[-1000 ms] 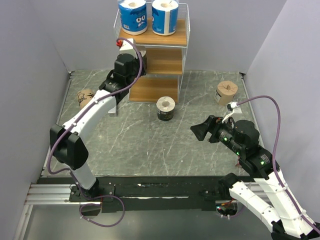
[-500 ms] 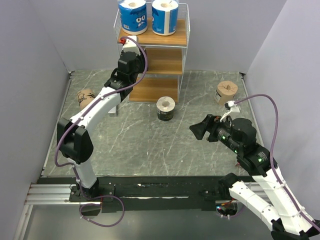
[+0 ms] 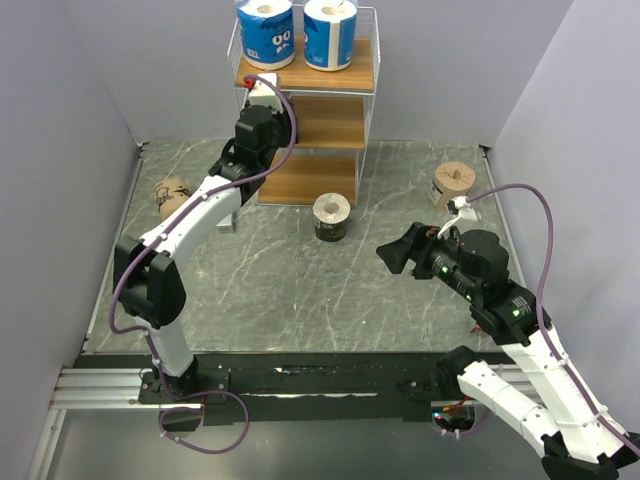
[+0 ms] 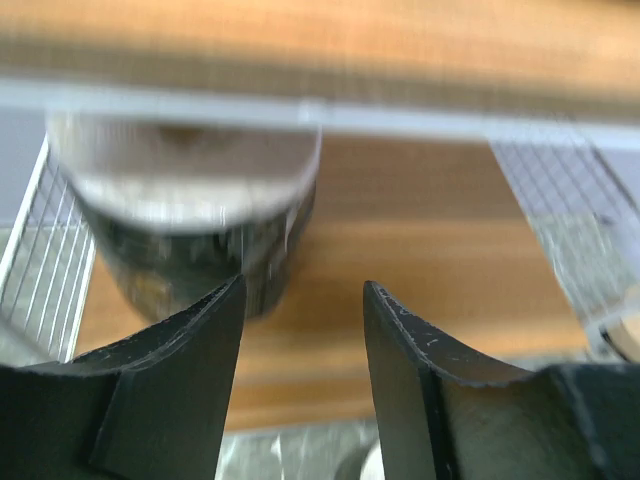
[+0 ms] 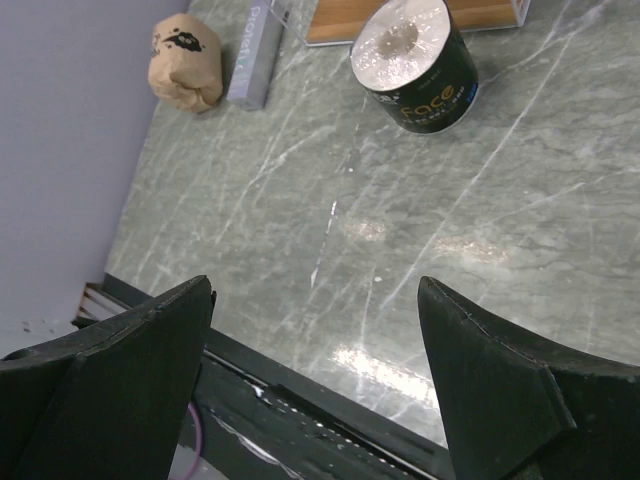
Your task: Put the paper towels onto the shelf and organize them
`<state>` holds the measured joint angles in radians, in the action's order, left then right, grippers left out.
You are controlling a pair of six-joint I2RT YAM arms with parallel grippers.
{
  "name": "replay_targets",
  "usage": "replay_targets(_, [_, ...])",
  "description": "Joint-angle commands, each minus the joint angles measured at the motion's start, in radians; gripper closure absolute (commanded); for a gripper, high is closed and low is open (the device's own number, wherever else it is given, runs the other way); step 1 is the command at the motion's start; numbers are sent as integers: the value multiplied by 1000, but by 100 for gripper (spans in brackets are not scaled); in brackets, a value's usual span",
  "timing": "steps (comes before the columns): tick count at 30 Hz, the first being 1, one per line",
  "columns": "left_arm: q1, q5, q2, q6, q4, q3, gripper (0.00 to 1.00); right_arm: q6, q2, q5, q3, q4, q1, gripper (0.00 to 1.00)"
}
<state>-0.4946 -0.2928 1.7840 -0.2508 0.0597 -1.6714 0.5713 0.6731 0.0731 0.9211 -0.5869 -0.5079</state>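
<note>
Top view: the shelf (image 3: 308, 178) stands at the far side of the surface (image 3: 280, 285), with two blue-and-white paper towels (image 3: 265, 30) on its top tier. The left arm (image 3: 195, 215) reaches into the middle tier. A black roll (image 3: 331, 215) stands on the surface before the shelf, with a tan roll (image 3: 453, 184) further right. Left wrist view: the left tool (image 4: 300, 320) has its fingers parted and grips nothing. A second black roll (image 4: 190, 230), blurred, stands on a shelf board just beyond the left finger. Right wrist view: the right tool (image 5: 315, 290) is spread wide and empty above the surface, well short of the black roll.
</note>
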Motion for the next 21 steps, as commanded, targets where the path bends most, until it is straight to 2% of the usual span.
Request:
replay_targets(1, [-15, 76, -184, -39, 8, 79, 42, 62, 28, -21, 10, 76, -3, 11])
replay_targets(3, [-16, 93, -274, -73, -15, 137, 38, 105, 63, -44, 2, 108, -3, 11])
replay_targets(6, [-16, 118, -402, -96, -57, 220, 28, 156, 132, -93, -5, 180, -1, 11])
replay_targets(9, [-16, 123, -535, -73, -148, 309, 16, 151, 232, -98, 13, 271, -1, 11])
replay_targets(10, [-16, 112, -605, -62, -165, 359, 7, 150, 265, -128, 36, 263, -3, 11])
replay_targets(12, [-15, 84, -673, -32, -224, 410, 1, 150, 360, -151, 96, 259, -3, 11])
replay_targets(13, [-16, 61, -739, -21, -239, 462, 3, 156, 390, -157, 110, 263, -3, 11])
replay_targets(18, [-16, -34, -926, 53, -290, 668, 3, 209, 526, -237, 131, 328, -3, 11])
replay_targets(21, [-16, -97, -1049, 16, -267, 811, 4, 217, 611, -251, 148, 390, -1, 11])
